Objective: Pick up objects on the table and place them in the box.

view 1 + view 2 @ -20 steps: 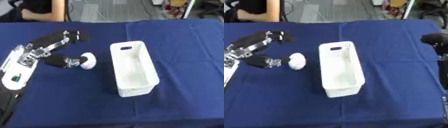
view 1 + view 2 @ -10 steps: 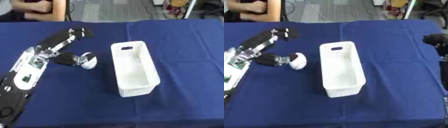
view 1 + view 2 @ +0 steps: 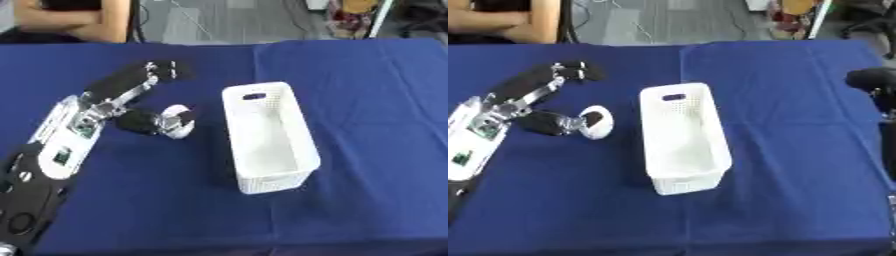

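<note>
A small white rounded object lies on the blue tablecloth, just left of the white perforated box. The box stands lengthwise in the middle, and nothing shows inside it. My left hand reaches in from the left and is open. Its straight fingers point up and right past the object, and its thumb reaches across the object. My right hand shows only as a dark shape at the right edge of the right eye view, far from the box.
The blue cloth covers the whole table, with bare stretches right of the box and in front of it. A person sits with folded arms beyond the far left edge. Chair legs and floor clutter lie behind the table.
My left arm has slid farther in to the right, bringing the thumb farther across the white object and the fingers farther up and right. The object and the box have stayed put.
</note>
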You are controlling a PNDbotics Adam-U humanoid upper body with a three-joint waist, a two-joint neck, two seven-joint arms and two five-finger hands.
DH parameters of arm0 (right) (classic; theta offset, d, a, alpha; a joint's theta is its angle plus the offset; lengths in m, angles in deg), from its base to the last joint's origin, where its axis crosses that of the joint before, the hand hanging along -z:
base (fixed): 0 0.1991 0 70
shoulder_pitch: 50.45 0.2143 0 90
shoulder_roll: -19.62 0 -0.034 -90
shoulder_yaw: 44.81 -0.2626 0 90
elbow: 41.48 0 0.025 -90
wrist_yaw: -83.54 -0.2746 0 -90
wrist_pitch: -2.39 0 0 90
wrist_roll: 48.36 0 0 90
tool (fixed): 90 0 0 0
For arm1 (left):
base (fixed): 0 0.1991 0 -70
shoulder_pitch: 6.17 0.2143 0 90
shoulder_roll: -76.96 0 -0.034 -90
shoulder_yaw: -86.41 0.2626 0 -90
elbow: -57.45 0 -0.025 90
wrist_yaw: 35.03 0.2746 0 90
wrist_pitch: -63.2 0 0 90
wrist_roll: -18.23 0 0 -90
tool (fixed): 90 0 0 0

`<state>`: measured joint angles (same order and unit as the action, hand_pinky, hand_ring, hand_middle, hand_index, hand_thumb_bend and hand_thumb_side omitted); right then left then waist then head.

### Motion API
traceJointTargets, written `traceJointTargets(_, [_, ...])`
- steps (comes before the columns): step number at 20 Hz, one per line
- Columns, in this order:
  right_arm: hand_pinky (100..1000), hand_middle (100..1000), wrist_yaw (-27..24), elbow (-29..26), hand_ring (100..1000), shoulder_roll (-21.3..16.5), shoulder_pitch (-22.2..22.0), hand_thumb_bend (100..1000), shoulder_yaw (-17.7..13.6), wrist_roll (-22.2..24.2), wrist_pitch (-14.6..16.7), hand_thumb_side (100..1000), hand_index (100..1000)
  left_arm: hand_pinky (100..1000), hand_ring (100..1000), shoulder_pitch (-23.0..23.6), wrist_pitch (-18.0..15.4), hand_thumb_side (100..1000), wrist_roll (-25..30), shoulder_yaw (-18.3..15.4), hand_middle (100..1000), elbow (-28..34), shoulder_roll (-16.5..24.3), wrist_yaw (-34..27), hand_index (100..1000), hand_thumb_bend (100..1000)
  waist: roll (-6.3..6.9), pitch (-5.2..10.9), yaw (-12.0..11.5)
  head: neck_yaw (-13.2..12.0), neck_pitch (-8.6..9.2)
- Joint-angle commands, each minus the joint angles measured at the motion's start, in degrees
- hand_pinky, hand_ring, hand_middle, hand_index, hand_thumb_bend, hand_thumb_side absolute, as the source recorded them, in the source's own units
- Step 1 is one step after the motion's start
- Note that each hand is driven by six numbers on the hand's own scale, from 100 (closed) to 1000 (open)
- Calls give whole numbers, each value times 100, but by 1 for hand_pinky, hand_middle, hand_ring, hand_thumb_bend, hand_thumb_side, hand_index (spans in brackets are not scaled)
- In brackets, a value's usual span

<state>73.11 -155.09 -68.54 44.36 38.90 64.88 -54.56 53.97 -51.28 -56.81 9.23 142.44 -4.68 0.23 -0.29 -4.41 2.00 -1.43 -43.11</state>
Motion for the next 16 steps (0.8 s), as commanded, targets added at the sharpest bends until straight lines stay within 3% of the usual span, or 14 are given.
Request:
traceJointTargets(1, [834, 776, -24, -98, 818, -100, 5, 100, -10, 20, 2, 705, 863, 712, 747, -119, -97, 778, 50, 52, 812, 14, 96, 161, 881, 681, -1, 73, 8, -56, -1])
traceJointTargets(16, [835, 776, -32, -98, 819, -95, -5, 100, -7, 36, -5, 705, 863, 725, 747, -207, -254, 834, 477, 118, 813, -383, 76, 687, 889, 677, 6, 76, 19, -91, -17])
